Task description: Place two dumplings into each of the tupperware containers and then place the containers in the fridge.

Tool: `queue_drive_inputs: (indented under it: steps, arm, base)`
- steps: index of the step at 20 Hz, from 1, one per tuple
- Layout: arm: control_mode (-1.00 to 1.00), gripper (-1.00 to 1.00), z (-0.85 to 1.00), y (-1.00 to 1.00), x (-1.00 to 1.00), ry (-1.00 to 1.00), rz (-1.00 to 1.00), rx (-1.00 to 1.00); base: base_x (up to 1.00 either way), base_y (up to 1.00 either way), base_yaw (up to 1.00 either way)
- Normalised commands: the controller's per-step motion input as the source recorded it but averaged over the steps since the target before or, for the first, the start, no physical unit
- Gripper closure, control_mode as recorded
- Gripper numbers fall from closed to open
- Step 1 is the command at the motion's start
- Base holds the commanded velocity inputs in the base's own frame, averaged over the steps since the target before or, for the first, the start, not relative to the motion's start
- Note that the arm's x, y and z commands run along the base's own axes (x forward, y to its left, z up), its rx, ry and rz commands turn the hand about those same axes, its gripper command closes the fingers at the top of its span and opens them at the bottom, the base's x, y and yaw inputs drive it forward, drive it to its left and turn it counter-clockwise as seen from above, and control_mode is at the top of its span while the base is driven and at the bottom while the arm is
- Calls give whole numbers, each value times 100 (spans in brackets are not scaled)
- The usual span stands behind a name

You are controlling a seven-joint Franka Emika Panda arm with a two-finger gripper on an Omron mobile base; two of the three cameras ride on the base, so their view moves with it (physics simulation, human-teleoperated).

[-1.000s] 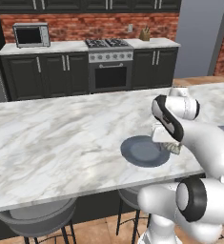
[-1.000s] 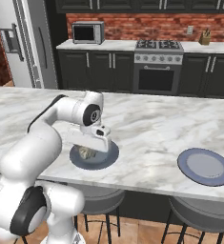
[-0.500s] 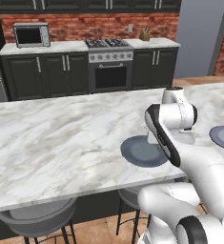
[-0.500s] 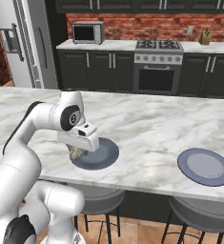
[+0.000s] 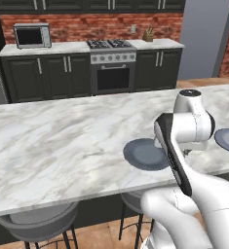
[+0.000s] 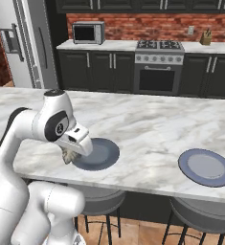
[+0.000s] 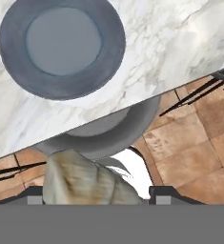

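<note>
The fridge (image 6: 23, 45) stands at the far left of the right base view, behind the marble worktop (image 6: 147, 127), well apart from everything on it. Near the worktop's front edge, the pincer (image 6: 70, 155) hangs under the white arm, just beside the left rim of a dark plate (image 6: 100, 154). A dumpling (image 6: 69, 155) sits between its jaws: pale, pleated and lifted clear of the plate. In the hand view the same dumpling (image 7: 82, 182) fills the space between the two finger tips (image 7: 35, 194), so the pincer is closed on it with the jaws fairly wide. Beyond it that view looks down past the worktop edge to a grey stool seat (image 7: 108, 131) and the tiled floor (image 7: 189, 143). Further right on the worktop lies a second plate (image 6: 206, 167), bare. In the left base view the arm covers the pincer beside the first plate (image 5: 143, 154).
</note>
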Motion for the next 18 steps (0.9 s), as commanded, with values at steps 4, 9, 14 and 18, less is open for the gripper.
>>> queue_drive_inputs:
  steps: [4, 9, 14, 18]
  arm:
    - [-100, 100, -3, 39, 0, 0, 0, -5]
    - [100, 100, 0, 4, 0, 0, 0, 0]
    - [100, 100, 0, 0, 0, 0, 0, 0]
    - [100, 100, 0, 0, 0, 0, 0, 0]
  base:
    - [0, 0, 0]
    - [-32, -6, -1]
    - [-86, -72, -5]
    - [0, -100, -1]
